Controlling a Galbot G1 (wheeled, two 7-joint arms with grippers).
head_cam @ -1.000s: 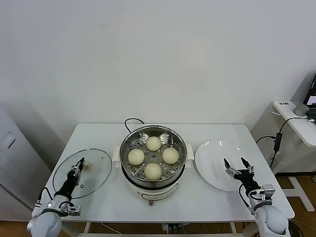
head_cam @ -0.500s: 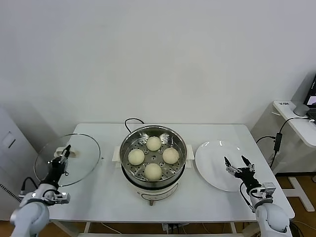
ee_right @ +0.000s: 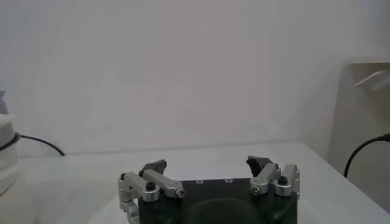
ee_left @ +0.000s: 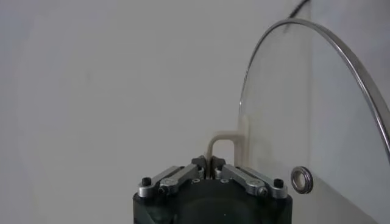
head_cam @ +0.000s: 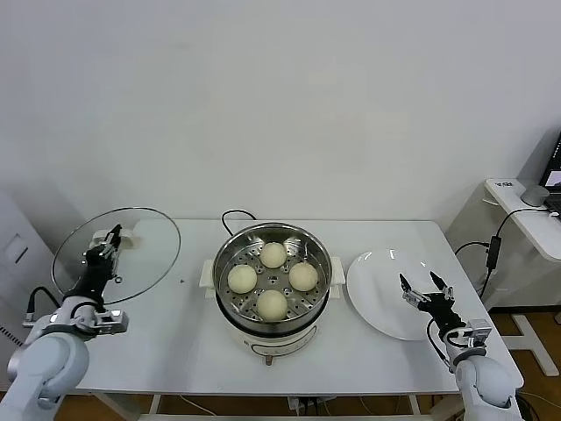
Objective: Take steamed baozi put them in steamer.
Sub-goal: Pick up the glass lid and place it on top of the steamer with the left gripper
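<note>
Several cream-white baozi point(head_cam: 273, 254) lie on the perforated tray inside the steel steamer point(head_cam: 272, 227) at the table's middle. My left gripper point(head_cam: 112, 235) is far left of the steamer, shut on the cream handle point(ee_left: 222, 143) of the round glass lid point(head_cam: 145, 250). It holds the lid up off the table, tilted only slightly. In the left wrist view the left gripper point(ee_left: 210, 164) pinches the handle's thin loop. My right gripper point(head_cam: 422, 288) hovers open over the near right part of the white plate point(head_cam: 381, 263), with nothing between its fingers point(ee_right: 152, 167).
A black cable point(head_cam: 230, 216) runs from behind the steamer over the table's far edge. A side desk point(head_cam: 526, 215) with a mouse stands to the right of the table. The bare white tabletop point(head_cam: 175, 342) lies under the raised lid.
My left gripper has closed on the lid's handle, lifted the lid off the table and swung it up and left, tilting it. The right gripper has stayed open over the plate.
</note>
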